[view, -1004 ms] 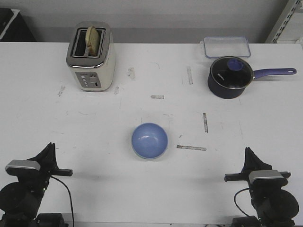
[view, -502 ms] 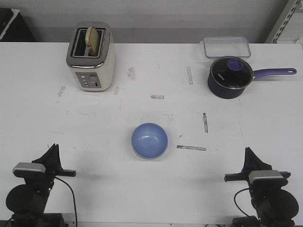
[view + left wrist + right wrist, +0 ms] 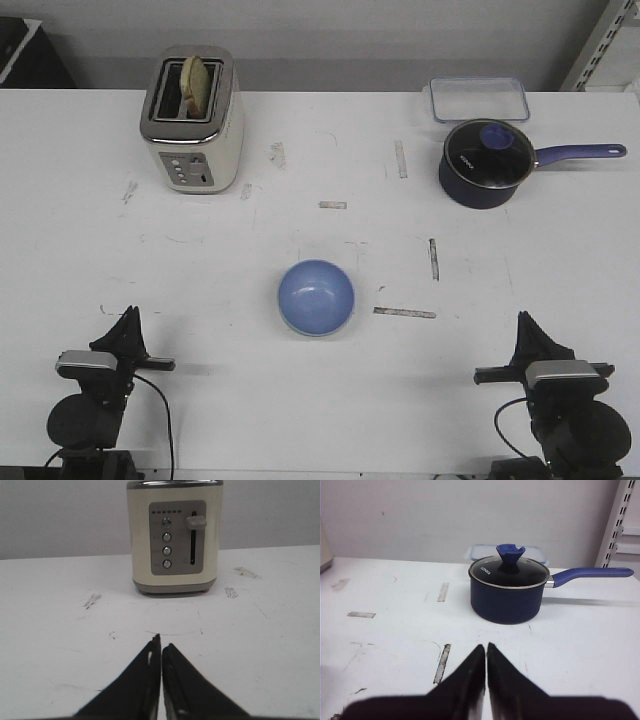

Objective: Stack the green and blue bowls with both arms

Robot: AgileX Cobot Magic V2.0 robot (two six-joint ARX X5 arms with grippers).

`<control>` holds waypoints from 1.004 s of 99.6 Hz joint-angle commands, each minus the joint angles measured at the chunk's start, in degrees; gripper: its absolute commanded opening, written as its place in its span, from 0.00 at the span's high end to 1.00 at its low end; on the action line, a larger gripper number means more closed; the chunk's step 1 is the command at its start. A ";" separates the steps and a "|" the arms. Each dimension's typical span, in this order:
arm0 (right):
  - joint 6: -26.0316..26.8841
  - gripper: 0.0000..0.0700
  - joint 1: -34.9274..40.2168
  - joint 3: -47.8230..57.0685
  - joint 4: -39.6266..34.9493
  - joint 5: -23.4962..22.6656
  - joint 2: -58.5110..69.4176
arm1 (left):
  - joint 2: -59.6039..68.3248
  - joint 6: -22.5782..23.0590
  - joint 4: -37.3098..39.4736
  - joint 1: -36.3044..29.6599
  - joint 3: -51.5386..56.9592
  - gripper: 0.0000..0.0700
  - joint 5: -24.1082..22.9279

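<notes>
Bowl (image 3: 315,296) mid-surface (image 3: 200,270), toaster (image 3: 191,120) back left, saucepan (image 3: 487,163) back right, container (image 3: 479,99) just behind saucepan, both grippers at near edge.

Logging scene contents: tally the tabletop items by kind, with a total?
Bowls: 1, blue bowl; no green one visible
Toasters: 1, toaster
Saucepans: 1, lidded saucepan
Clear containers: 1, clear container
Total: 4
</notes>
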 commanded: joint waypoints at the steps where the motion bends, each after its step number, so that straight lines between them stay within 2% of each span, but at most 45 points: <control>1: 0.55 1.00 0.07 0.24 0.57 -0.02 -0.04 | -0.11 -0.09 0.42 0.02 -1.25 1.00 0.04; 100: 0.33 1.00 -0.52 0.24 0.63 -0.09 -0.24 | -0.11 -0.09 0.33 0.02 -1.22 1.00 0.09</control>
